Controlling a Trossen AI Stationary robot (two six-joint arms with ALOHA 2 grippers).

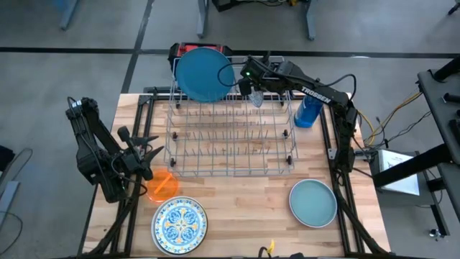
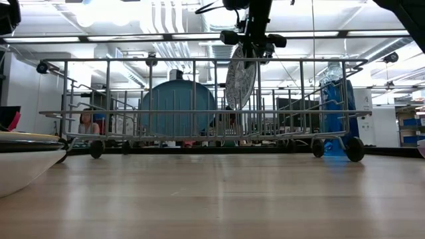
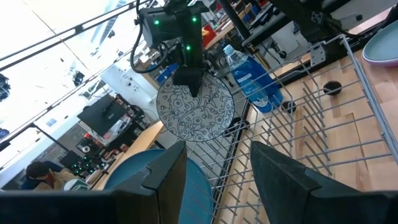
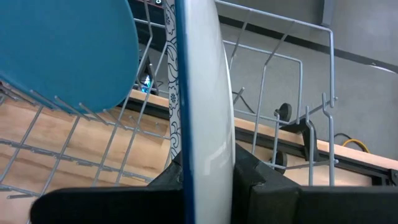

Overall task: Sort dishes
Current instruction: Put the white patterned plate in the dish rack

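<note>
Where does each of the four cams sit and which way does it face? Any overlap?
High: overhead, straight down on the wire rack; both arms show.
Low: table height, level through the rack; right gripper drops in holding the patterned plate.
Left wrist: past the left gripper, open, toward that plate.
Right wrist: along the clamped plate's edge; own fingers show.
Shared: the large blue plate shows in all four views.

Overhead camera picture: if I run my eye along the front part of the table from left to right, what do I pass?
Left gripper → small orange plate → blue-and-yellow patterned plate → yellow bit at the table edge → teal-green plate.
</note>
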